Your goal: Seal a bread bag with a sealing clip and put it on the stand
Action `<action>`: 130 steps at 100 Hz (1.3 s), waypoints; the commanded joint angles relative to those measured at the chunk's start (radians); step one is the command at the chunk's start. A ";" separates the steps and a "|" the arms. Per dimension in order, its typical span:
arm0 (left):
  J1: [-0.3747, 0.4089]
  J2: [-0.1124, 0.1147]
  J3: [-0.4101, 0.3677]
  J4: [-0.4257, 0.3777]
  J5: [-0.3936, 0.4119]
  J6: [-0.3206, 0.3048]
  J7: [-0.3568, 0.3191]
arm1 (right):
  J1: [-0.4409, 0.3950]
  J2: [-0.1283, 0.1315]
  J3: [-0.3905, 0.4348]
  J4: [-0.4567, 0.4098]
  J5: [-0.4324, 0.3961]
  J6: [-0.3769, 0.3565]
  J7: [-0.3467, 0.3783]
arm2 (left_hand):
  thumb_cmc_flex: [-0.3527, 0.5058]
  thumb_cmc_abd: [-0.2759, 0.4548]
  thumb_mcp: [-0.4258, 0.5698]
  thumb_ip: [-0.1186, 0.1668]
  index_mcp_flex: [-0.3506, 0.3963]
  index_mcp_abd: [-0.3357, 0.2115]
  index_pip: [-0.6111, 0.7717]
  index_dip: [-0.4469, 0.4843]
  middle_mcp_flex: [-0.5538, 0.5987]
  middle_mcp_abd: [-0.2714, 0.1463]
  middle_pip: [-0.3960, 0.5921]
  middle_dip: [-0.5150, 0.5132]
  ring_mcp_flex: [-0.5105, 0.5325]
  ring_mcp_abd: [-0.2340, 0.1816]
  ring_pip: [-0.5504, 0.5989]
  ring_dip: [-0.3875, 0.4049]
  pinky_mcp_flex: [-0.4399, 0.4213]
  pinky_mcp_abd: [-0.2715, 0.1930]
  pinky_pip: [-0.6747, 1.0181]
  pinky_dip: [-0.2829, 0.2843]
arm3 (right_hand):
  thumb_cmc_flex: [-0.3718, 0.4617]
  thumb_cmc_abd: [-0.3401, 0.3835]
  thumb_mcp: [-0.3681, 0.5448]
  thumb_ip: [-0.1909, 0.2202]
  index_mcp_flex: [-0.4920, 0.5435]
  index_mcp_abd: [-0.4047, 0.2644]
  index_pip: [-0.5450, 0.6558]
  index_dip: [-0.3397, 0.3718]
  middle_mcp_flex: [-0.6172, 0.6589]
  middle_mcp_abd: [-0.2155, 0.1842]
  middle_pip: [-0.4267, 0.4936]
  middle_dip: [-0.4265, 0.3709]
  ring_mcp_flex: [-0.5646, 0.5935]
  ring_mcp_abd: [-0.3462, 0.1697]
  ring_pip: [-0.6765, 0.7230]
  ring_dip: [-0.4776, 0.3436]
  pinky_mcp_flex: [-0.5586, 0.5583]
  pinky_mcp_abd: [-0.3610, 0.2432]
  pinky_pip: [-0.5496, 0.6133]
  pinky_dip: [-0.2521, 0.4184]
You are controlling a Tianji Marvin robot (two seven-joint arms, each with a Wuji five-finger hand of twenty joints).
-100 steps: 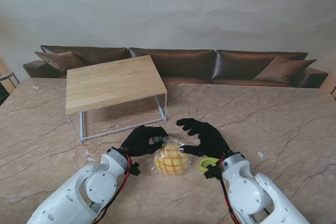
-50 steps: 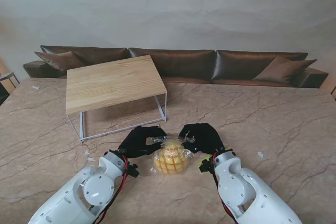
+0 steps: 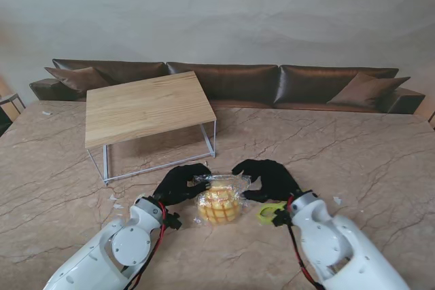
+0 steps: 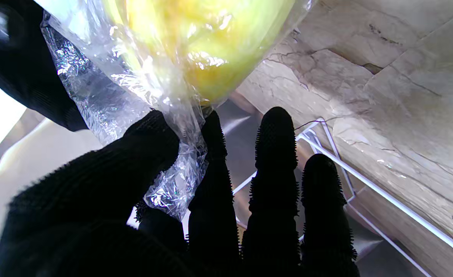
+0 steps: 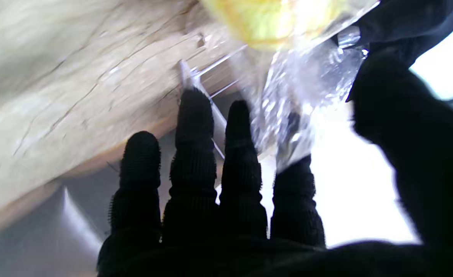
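While the marble table (image 3: 353, 147) carries the wooden stand (image 3: 143, 105) far to my left, both arms reach in over its near edge. My left hand (image 3: 178, 183) and right hand (image 3: 270, 178) are palms down at the clear bread bag (image 3: 219, 202), but only the left pinches it. Beside the right wrist lies the yellow-green clip (image 3: 269, 211).

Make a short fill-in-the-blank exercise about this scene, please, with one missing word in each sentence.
1. The bread bag is held by one hand, the ____ hand.
2. The sealing clip, lying on the table beside the right wrist, is ____ in colour.
3. The top of the stand is made of ____.
4. The left hand's fingers pinch the bag's clear ____.

Missing words: left; green; wood; plastic
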 commanded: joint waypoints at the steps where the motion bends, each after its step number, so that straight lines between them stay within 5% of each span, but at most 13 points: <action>1: 0.008 -0.007 -0.006 -0.009 -0.005 0.004 -0.016 | -0.039 0.043 0.036 -0.011 -0.003 -0.012 -0.032 | 0.051 0.026 0.035 -0.021 0.041 -0.084 0.047 0.043 0.051 -0.033 0.058 0.021 0.025 0.001 0.022 0.024 0.004 -0.014 0.030 0.018 | -0.071 -0.034 0.033 0.006 -0.062 0.029 -0.017 0.003 -0.076 0.006 -0.028 -0.036 -0.054 -0.040 -0.063 -0.057 -0.053 -0.042 -0.080 -0.048; 16: 0.013 -0.007 -0.016 -0.017 -0.005 0.004 -0.012 | -0.121 0.057 0.159 -0.055 -0.061 -0.046 0.007 | 0.042 0.018 0.048 -0.021 0.047 -0.082 0.038 0.046 0.057 -0.028 0.054 0.015 0.036 0.001 0.024 0.024 0.009 -0.011 0.041 0.018 | -0.085 -0.073 0.050 -0.001 -0.073 0.048 0.000 -0.011 -0.096 0.011 -0.027 -0.048 -0.068 -0.061 -0.121 -0.146 -0.059 -0.129 -0.171 -0.155; 33: 0.021 -0.006 -0.025 -0.031 0.003 0.002 -0.003 | -0.159 0.073 0.219 -0.039 -0.170 -0.084 0.019 | 0.036 0.018 0.053 -0.022 0.050 -0.082 0.028 0.039 0.061 -0.031 0.054 0.011 0.041 0.000 0.023 0.023 0.011 -0.012 0.048 0.016 | -0.091 -0.117 0.067 -0.007 -0.124 0.067 0.004 -0.018 -0.195 -0.001 -0.117 -0.083 -0.159 -0.112 -0.233 -0.297 -0.120 -0.273 -0.309 -0.477; 44: 0.024 -0.006 -0.026 -0.032 0.007 -0.006 0.001 | -0.161 0.082 0.213 -0.008 -0.243 -0.091 0.008 | 0.034 0.017 0.056 -0.022 0.051 -0.081 0.026 0.036 0.061 -0.031 0.053 0.009 0.042 0.001 0.023 0.023 0.011 -0.013 0.049 0.015 | -0.100 -0.139 0.071 -0.011 -0.217 0.090 -0.010 -0.034 -0.308 -0.009 -0.139 -0.089 -0.262 -0.143 -0.274 -0.359 -0.185 -0.323 -0.358 -0.562; 47: 0.024 -0.005 -0.027 -0.032 0.010 -0.009 0.001 | -0.162 0.085 0.209 -0.002 -0.275 -0.089 0.000 | 0.034 0.017 0.056 -0.022 0.052 -0.084 0.025 0.036 0.062 -0.032 0.052 0.008 0.043 -0.001 0.022 0.022 0.012 -0.013 0.050 0.015 | -0.132 -0.195 0.110 -0.018 -0.231 0.091 -0.004 -0.041 -0.325 -0.012 -0.131 -0.086 -0.277 -0.147 -0.262 -0.369 -0.187 -0.327 -0.365 -0.578; 72: 0.032 0.000 -0.041 -0.037 0.013 -0.021 -0.012 | -0.155 0.103 0.173 0.056 -0.437 -0.084 -0.092 | 0.032 0.015 0.059 -0.023 0.055 -0.082 0.023 0.030 0.065 -0.031 0.047 0.002 0.045 -0.002 0.017 0.019 0.014 -0.014 0.052 0.012 | -0.155 -0.232 0.138 -0.028 -0.240 0.069 0.025 -0.047 -0.337 -0.014 -0.121 -0.085 -0.310 -0.149 -0.220 -0.381 -0.198 -0.324 -0.376 -0.607; 102: 0.037 0.003 -0.048 -0.040 0.002 -0.025 -0.029 | -0.115 0.115 0.124 0.135 -0.536 -0.074 -0.211 | 0.031 0.019 0.057 -0.022 0.052 -0.079 0.019 0.026 0.063 -0.035 0.040 -0.001 0.040 -0.004 0.009 0.015 0.009 -0.017 0.048 0.008 | -0.059 -0.278 0.164 -0.021 -0.155 -0.009 0.108 -0.007 -0.244 -0.042 -0.076 -0.069 -0.231 -0.148 -0.176 -0.374 -0.162 -0.294 -0.321 -0.595; 107: 0.038 0.005 -0.049 -0.042 -0.002 -0.025 -0.037 | -0.106 0.117 0.111 0.148 -0.550 -0.062 -0.233 | 0.031 0.019 0.055 -0.022 0.052 -0.080 0.019 0.025 0.062 -0.034 0.040 -0.001 0.038 -0.002 0.007 0.014 0.007 -0.018 0.046 0.007 | -0.023 -0.210 0.123 -0.011 -0.150 -0.020 0.112 0.003 -0.231 -0.048 -0.071 -0.066 -0.215 -0.151 -0.175 -0.368 -0.157 -0.290 -0.302 -0.588; 130: 0.040 0.005 -0.052 -0.048 -0.002 -0.023 -0.039 | -0.056 0.118 0.051 0.212 -0.555 -0.013 -0.284 | 0.031 0.021 0.053 -0.022 0.051 -0.078 0.018 0.022 0.061 -0.035 0.037 -0.001 0.037 -0.006 0.004 0.013 0.005 -0.020 0.043 0.005 | 0.002 -0.148 0.102 0.003 -0.079 -0.091 0.141 0.021 -0.168 -0.067 -0.071 -0.067 -0.186 -0.154 -0.173 -0.358 -0.163 -0.261 -0.248 -0.565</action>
